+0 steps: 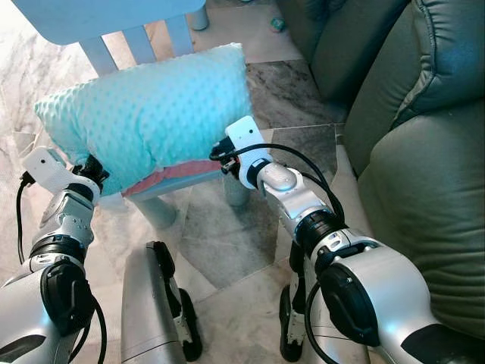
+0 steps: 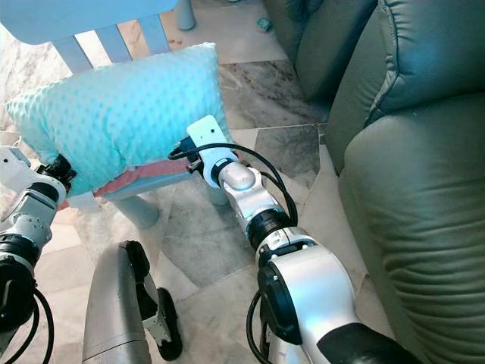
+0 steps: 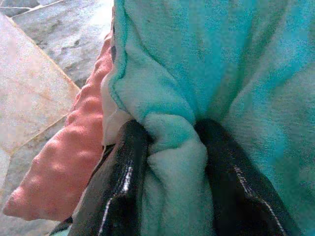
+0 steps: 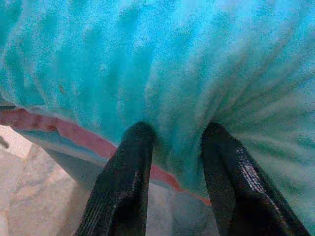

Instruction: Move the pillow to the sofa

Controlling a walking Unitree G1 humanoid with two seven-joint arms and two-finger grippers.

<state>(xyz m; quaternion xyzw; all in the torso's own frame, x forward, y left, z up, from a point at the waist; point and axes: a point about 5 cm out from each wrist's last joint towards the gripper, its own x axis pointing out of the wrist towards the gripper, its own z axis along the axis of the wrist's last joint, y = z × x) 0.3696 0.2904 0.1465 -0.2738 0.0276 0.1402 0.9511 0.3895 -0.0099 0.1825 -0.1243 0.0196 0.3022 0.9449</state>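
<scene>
The left gripper (image 3: pixel 170 162) and right gripper (image 4: pixel 177 162) are pinching the turquoise pillow (image 1: pixel 151 114) on its left and right near edges, above the chair (image 1: pixel 144 34).

A home living room: green sofa (image 1: pixel 424 189), marble floor (image 1: pixel 227 235).

Turquoise dotted plush pillow (image 1: pixel 151 114), puffed, tilted on pale-blue chair (image 1: pixel 114 19), near green sofa (image 1: pixel 424 174)

Both arms extended forward, elbows bent. Left gripper (image 3: pixel 170 162) fingers pinched on pillow (image 1: pixel 151 114) corner. Right gripper (image 4: pixel 177 162) fingers clamped on opposite edge.
</scene>
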